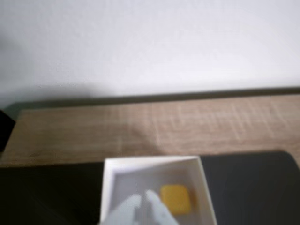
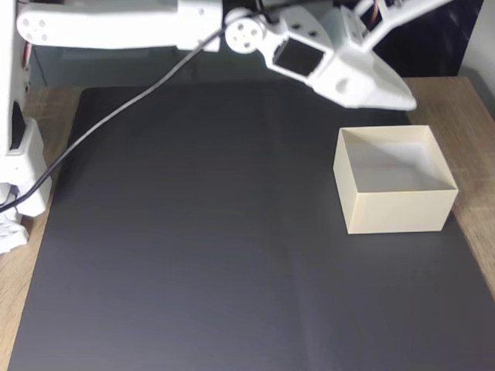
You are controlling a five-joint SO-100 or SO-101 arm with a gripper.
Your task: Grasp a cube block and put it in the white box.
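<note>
In the wrist view the small yellow cube block (image 1: pixel 176 198) lies on the floor of the white box (image 1: pixel 202 173), right of centre. My gripper (image 1: pixel 143 197) pokes in from the bottom edge, just left of the cube and apart from it, fingertips together and holding nothing. The fixed view shows the cream-white box (image 2: pixel 394 210) on the right side of the black mat, its near wall hiding the cube. There my gripper (image 2: pixel 407 101) hangs above the box's far rim, with the white arm reaching in from the upper left.
A black mat (image 2: pixel 193 247) covers most of the wooden table (image 1: pixel 140 126). A black cable (image 2: pixel 116 116) trails from the arm across the mat's upper left. The arm's base (image 2: pixel 15 170) stands at the left edge. A white wall (image 1: pixel 150 42) rises at the table's right end.
</note>
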